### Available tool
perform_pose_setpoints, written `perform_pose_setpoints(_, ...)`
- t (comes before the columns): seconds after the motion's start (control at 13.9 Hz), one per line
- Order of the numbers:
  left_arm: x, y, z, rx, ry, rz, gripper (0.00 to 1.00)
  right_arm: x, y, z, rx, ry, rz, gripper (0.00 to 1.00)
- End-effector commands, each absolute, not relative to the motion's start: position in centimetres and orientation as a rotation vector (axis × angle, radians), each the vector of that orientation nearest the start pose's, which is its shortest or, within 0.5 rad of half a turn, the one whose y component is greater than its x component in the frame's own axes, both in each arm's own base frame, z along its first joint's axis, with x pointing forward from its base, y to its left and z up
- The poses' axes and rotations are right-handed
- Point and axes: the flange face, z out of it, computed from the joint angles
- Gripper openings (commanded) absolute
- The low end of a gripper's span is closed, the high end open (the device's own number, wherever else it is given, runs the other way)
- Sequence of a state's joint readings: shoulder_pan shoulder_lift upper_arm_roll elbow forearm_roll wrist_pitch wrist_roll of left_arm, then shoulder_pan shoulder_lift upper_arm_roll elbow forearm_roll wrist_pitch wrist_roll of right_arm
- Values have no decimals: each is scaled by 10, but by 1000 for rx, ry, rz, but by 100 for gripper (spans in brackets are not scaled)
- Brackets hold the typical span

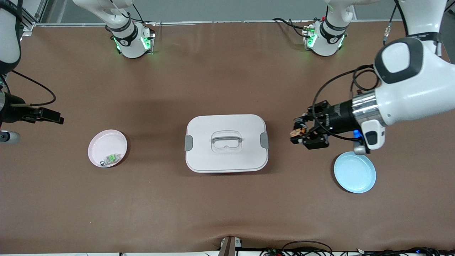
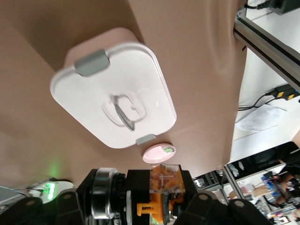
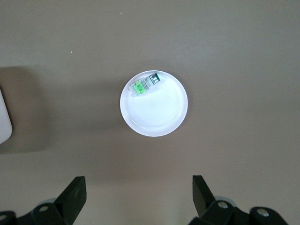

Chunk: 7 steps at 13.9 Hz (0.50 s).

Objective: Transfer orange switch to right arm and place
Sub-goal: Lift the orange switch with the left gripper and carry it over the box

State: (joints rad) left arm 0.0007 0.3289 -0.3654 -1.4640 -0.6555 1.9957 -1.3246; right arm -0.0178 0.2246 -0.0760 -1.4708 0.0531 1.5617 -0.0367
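We are seeing the left gripper (image 1: 296,132) hanging in the air over bare table, between the white lidded box (image 1: 226,143) and the blue plate (image 1: 354,172). Its fingers are clamping the orange switch (image 1: 294,133), which is sitting between the fingertips clear of the table. In the left wrist view we are looking at the same part close up: the orange switch (image 2: 161,193) shows an orange body with a clear block at its tip, pinched between the black fingers (image 2: 204,206).

We are finding the right gripper (image 1: 53,116) toward the right arm's end of the table, up in the air over bare brown surface beside the pink plate (image 1: 107,147). Its fingers (image 3: 75,196) are standing wide apart and are holding nothing.

The pink plate is carrying a small green-and-silver part (image 1: 109,159), which is lying against the rim nearest the front camera. The right wrist view is showing this part (image 3: 146,84) from directly above. The blue plate is lying at the left arm's end, nearer the front camera than the box's centre.
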Motion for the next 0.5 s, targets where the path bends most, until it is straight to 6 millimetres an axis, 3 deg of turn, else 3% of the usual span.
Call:
perform_pose_setpoints(0.0,630,-288,551,1937,1425,-524,26,614,-24,547,-3037,39,183,100)
perform_pose_setpoints(0.22,616,-346,546,1888,1444,-478,26,611,15,558,-2857,33,163,100)
perform_pose_setpoints(0.43,602,-389,533,1874,1485,-453,26,605,61,579,-2704,16,128,100)
